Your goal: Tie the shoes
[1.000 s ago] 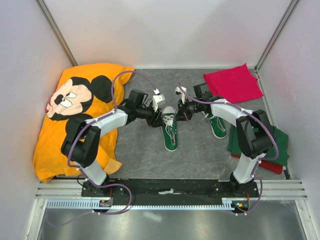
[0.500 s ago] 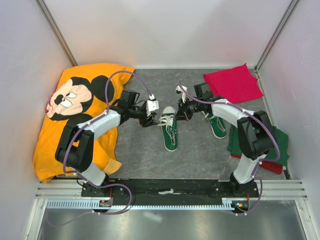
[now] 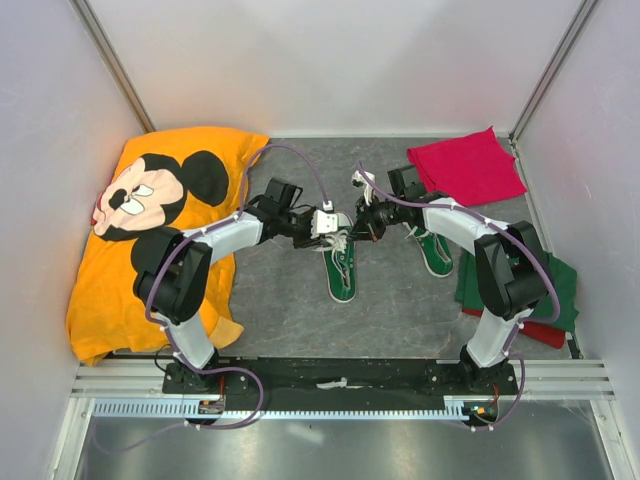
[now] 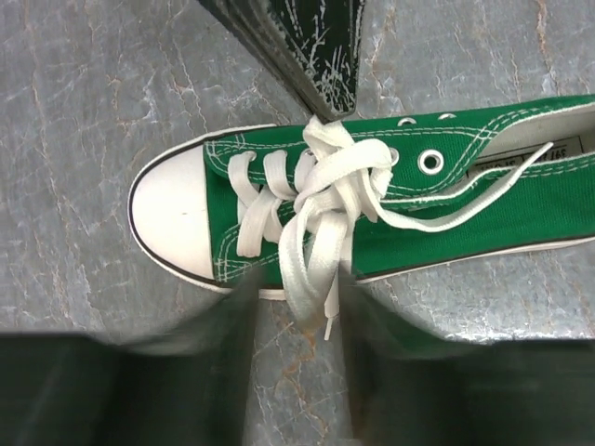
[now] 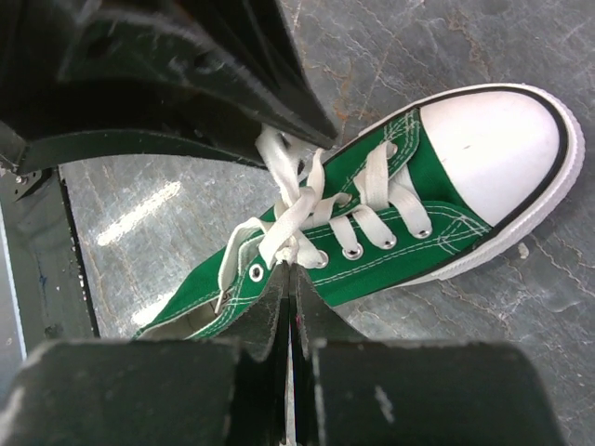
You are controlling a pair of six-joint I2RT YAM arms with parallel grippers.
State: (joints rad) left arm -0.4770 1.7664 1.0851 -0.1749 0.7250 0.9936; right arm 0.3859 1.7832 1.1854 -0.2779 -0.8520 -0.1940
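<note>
Well to the left of the middle shoe (image 3: 340,268), an orange printed shirt (image 3: 150,230) is lying untouched. Just at the left side of that shoe, the left gripper (image 4: 297,321) is being held low. Its jaws are standing apart, with a hanging loop of white lace (image 4: 307,265) between the blurred fingers (image 4: 218,339). As far as can be seen, nothing is being pinched there.

The shoe itself is resting on its sole, toe cap pointing away from the arm bases. Its laces are bunched in a loose tangle over the tongue, and no finished bow is being shown. At the right side of the shoe, a lace strand (image 5: 284,218) is being clamped by the right gripper (image 5: 290,297), whose jaws are closed tight on it.

Further right of the middle shoe, the second shoe (image 3: 437,252) is partly covered by the right arm, and the state of its laces cannot be told. Beyond it, a red cloth (image 3: 465,165) and a folded green cloth (image 3: 560,285) are lying aside.

The step in hand is judged to be the forming and drawing-up of the bow on the middle shoe. The next move calls for the hanging loop to be gripped by the left jaws. Both sides should then be drawn outward evenly, so that the light shoe is not dragged sideways and the knot is not pulled loose.
</note>
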